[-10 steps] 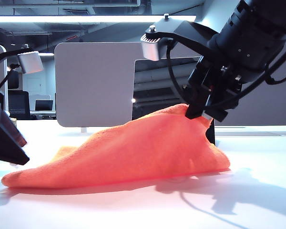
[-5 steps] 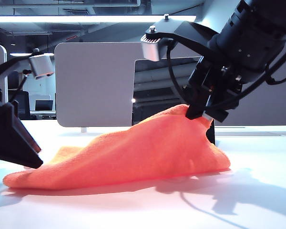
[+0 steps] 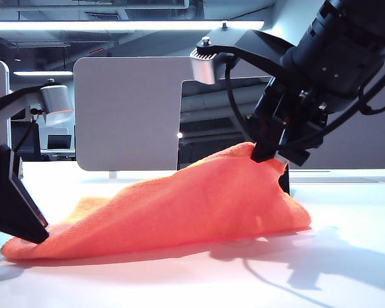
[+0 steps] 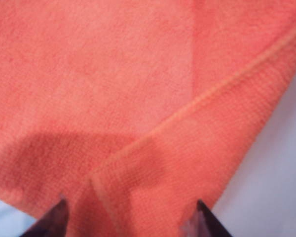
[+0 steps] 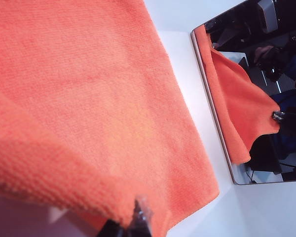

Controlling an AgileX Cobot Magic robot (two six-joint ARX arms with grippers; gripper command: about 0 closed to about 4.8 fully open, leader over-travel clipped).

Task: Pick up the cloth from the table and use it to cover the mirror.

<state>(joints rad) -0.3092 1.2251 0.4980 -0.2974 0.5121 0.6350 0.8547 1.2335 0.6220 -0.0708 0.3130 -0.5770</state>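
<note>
The orange cloth point(image 3: 179, 205) slopes from a raised corner down to the white table point(image 3: 346, 269) at the left. My right gripper point(image 3: 271, 153) is shut on that raised corner, just in front of the upright mirror point(image 3: 212, 115). In the right wrist view the pinched fingers point(image 5: 137, 217) hold the cloth point(image 5: 89, 98), and the mirror point(image 5: 256, 143) beside it reflects the cloth. My left gripper point(image 3: 32, 228) is down at the cloth's low left end. In the left wrist view it point(image 4: 132, 219) stands open, jaws wide, with a folded hemmed corner of the cloth point(image 4: 153, 163) between them.
A grey partition panel point(image 3: 125, 115) stands behind the cloth, left of the mirror. The mirror's dark base point(image 3: 283, 183) shows at the cloth's right side. Bare white table lies in front of the cloth and to the right.
My left gripper has come in from the left and dropped to the cloth's low corner. The right gripper and the raised corner have stayed put.
</note>
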